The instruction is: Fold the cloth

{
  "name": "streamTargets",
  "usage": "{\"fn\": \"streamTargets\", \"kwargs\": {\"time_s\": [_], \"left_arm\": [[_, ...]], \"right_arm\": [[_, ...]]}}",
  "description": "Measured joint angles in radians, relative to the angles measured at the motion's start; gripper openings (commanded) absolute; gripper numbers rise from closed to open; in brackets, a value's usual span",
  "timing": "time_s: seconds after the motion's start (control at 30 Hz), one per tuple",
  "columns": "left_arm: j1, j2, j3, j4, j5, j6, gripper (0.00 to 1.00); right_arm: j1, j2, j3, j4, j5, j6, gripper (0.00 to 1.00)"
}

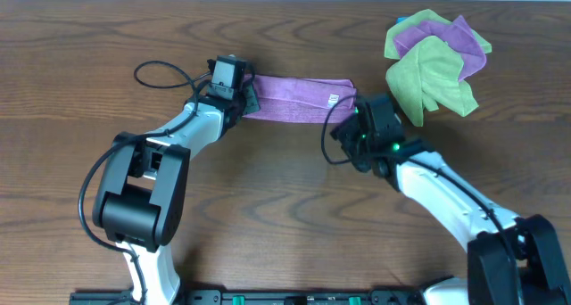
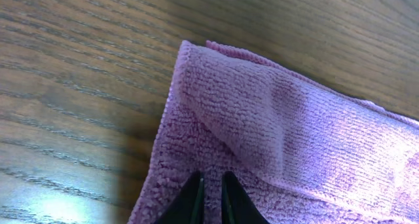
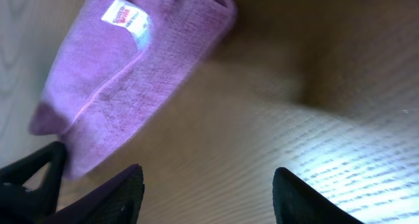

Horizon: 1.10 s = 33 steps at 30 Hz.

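Brown wooden worktop (image 1: 285, 216) holds the purple cloth (image 1: 294, 100), a long strip lying between the left pincer (image 2: 211, 198), pinched almost shut on one end, and the right pincer (image 3: 209, 191), wide open and empty beside the other, so one lone pull may drag it crooked.

From overhead, one end of the purple cloth (image 1: 299, 100) is hidden under the left gripper (image 1: 248, 95) and the other is visible beside the right gripper (image 1: 359, 109). In the left wrist view the bottom edge cuts off the fingers (image 2: 190, 204) — whether they pinch the cloth is unclear. The label (image 3: 126, 19) is too blurred to read.
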Motion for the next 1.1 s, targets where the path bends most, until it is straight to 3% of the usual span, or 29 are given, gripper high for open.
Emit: {"fn": "streamTargets", "kwargs": {"time_s": [0.2,0.33,0.57,0.87,1.1], "left_arm": [[-0.021,0.016,0.0,0.005,-0.021,0.003,0.11],[-0.026,0.035,0.001,-0.004,-0.022,0.003,0.11],[-0.028,0.035,0.005,-0.023,-0.025,0.005,0.08],[-0.032,0.035,0.013,-0.047,-0.032,0.006,0.06],[-0.032,0.035,0.018,-0.064,-0.033,0.006,0.06]], "right_arm": [[0.0,0.0,-0.153,0.177,-0.01,0.072,0.63],[0.0,0.0,-0.188,0.2,0.006,0.102,0.63],[0.0,0.027,-0.2,0.299,0.06,0.117,0.61],[-0.001,0.169,-0.177,0.569,0.072,0.121,0.6],[-0.001,0.219,-0.167,0.656,0.101,0.12,0.61]]}}
